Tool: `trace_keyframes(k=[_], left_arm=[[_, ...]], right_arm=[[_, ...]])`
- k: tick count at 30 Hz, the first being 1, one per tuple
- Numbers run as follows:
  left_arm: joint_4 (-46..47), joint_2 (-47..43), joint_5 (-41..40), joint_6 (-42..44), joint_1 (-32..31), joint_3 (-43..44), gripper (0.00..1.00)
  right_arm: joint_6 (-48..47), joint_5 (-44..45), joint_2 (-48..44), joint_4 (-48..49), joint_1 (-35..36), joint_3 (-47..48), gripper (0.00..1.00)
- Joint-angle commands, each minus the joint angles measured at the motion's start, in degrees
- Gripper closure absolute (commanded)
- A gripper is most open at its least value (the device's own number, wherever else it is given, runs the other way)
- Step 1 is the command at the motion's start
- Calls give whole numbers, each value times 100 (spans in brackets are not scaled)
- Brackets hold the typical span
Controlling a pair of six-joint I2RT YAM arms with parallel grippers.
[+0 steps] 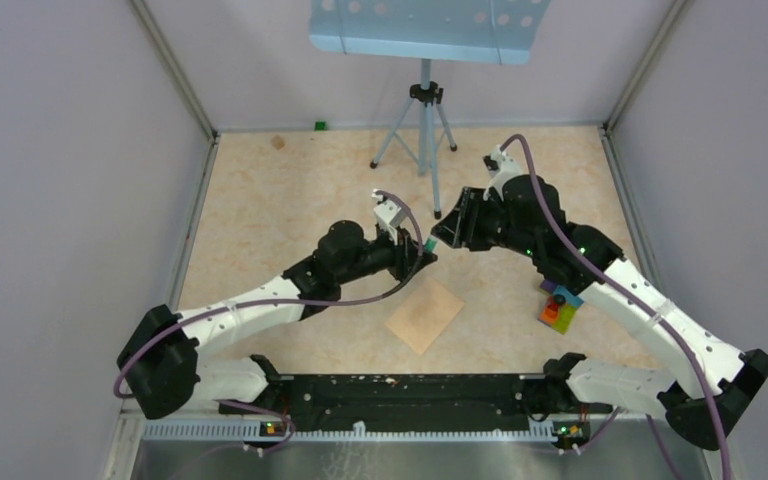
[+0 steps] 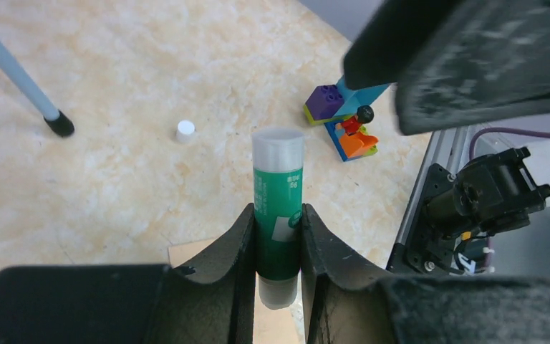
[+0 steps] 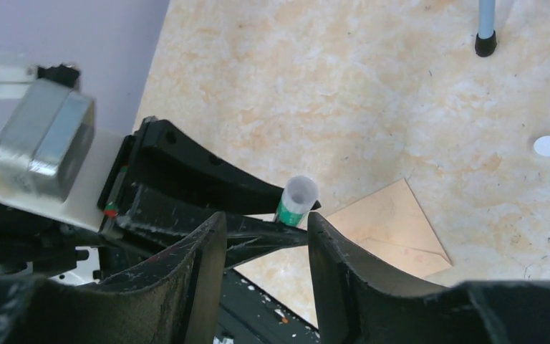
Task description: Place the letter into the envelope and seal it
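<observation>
The left claw [image 2: 278, 215] pinches one smooth green glue stick [image 2: 278, 179] (its top a cloudy plastic cylinder). The right claw [image 3: 266, 218] stands spread and empty, near that top. Below lies one flat tan paper envelope [image 1: 425, 314] on the marbled beige table [image 1: 260, 230]; one round white cap [image 2: 185, 130] rests apart.

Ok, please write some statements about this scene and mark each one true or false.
1. The left gripper grips a green glue stick. True.
2. The right gripper holds the envelope. False: its jaws are open and empty; the envelope lies flat on the table.
3. A small white round piece lies on the table. True.
4. The toy blocks stand beside the left arm. False: they stand beside the right arm.
</observation>
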Motion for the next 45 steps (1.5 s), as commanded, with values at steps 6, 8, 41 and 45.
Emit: trace_keyframes(k=[6,8,41,45], left_arm=[[157,-475,665,1726,-183,-78,100],[36,-614,812,1861,-182,-110,100],[-1012,-1664,-87,2860,-383,20,100],[-1034,-1659,-343,2977,-507,3,100]], right_arm=[[-756,-360,-217,-238,78,351,55],[-997,-455,-315,-343,78,427,54],[-276,-255,95,-756,817,884,56],[-18,-49,162,-604,869,843,54]])
